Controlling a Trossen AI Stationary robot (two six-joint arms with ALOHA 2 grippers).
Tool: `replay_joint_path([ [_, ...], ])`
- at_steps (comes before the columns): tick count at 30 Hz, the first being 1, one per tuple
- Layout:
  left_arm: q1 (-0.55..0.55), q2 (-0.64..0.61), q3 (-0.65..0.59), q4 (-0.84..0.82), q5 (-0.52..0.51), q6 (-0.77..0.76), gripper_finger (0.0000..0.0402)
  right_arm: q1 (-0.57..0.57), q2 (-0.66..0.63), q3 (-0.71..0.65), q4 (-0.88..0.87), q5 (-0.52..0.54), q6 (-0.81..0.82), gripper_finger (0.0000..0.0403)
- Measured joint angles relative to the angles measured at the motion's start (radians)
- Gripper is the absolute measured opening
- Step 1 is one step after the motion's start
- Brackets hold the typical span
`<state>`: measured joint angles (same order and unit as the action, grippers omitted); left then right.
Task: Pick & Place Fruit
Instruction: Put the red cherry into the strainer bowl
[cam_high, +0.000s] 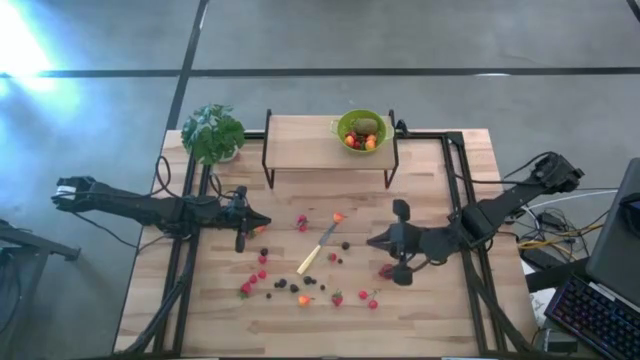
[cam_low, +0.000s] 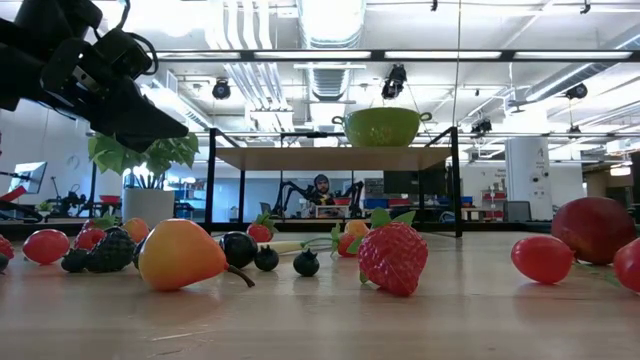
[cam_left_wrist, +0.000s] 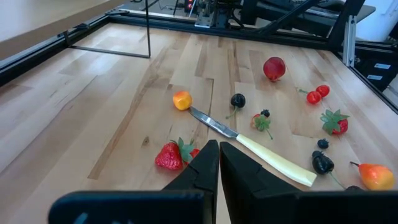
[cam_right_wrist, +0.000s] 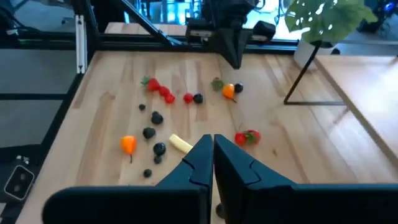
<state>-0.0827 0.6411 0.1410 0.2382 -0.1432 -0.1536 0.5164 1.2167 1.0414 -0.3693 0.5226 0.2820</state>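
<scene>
Fruit (cam_high: 300, 285) lies scattered across the middle of the wooden surface (cam_high: 430, 310), mostly small red pieces with a few dark berries and orange ones, spread around a pale-handled knife (cam_high: 316, 250). We see one container: a green bowl (cam_high: 361, 131) on a low wooden shelf (cam_high: 300, 142) at the far edge, holding a brown-green kiwi-like ball, some red pieces and an orange one. From table height the bowl's inside is hidden from us and only its outside and handles show.

The left claw (cam_high: 264, 227) hovers over the left part of the spread with its fingers pressed together, gripping nothing; in its wrist view a strawberry (cam_left_wrist: 169, 156) sits just beyond the fingertips. The right claw (cam_high: 372, 241) hangs over the right part of the spread, its fingers likewise closed and empty as far as we can make out. A larger red fruit (cam_high: 386, 270) lies half under the right arm in the overhead view, so we cannot see all of it. A leafy potted plant (cam_high: 212, 133) stands at the far left corner. In the room behind, a person (cam_low: 321, 190) is partly visible beneath the shelf, too small to tell more.
</scene>
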Motion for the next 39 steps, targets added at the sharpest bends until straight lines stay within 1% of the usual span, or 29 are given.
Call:
replay_joint_path([
  [3, 0.000, 0.000, 0.000, 0.000, 0.000, 0.000, 0.0020, 0.030, 0.001, -0.052, 0.039, -0.003, 0.028, 0.0008],
  [8, 0.000, 0.000, 0.000, 0.000, 0.000, 0.000, 0.0020, 0.119, 0.037, -0.119, 0.128, -0.004, 0.048, 0.0008],
  [12, 0.000, 0.000, 0.000, -0.001, 0.000, 0.000, 0.0020, 0.183, 0.114, -0.128, 0.204, 0.008, 0.001, 0.0008],
  [15, 0.000, 0.000, 0.000, -0.001, 0.000, 0.000, 0.0020, 0.202, 0.187, -0.113, 0.232, 0.008, -0.054, 0.0008],
  [17, 0.000, 0.000, 0.000, -0.001, 0.000, 0.000, 0.0020, 0.203, 0.241, -0.090, 0.234, -0.003, -0.052, 0.0008],
  [19, 0.000, 0.000, 0.000, 0.000, 0.000, 0.000, 0.0020, 0.201, 0.294, -0.057, 0.203, -0.052, 0.005, 0.0008],
  [21, 0.000, 0.000, 0.000, -0.001, 0.000, 0.000, 0.0020, 0.198, 0.342, -0.012, 0.145, -0.122, 0.065, 0.0008],
  [22, 0.000, 0.000, 0.000, 0.000, 0.000, 0.000, 0.0020, 0.199, 0.366, 0.017, 0.112, -0.140, 0.099, 0.0008],
  [28, 0.000, 0.000, 0.000, 0.000, 0.000, 0.000, 0.0020, 0.204, 0.507, 0.174, -0.163, -0.148, 0.270, 0.0017],
  [33, 0.000, 0.000, 0.000, -0.001, 0.000, 0.000, 0.0020, 0.203, 0.592, 0.233, -0.263, -0.153, 0.352, 0.0050],
  [39, 0.000, 0.000, 0.000, -0.001, 0.000, 0.000, 0.0020, 0.199, 0.634, 0.250, -0.263, -0.165, 0.365, 0.0109],
])
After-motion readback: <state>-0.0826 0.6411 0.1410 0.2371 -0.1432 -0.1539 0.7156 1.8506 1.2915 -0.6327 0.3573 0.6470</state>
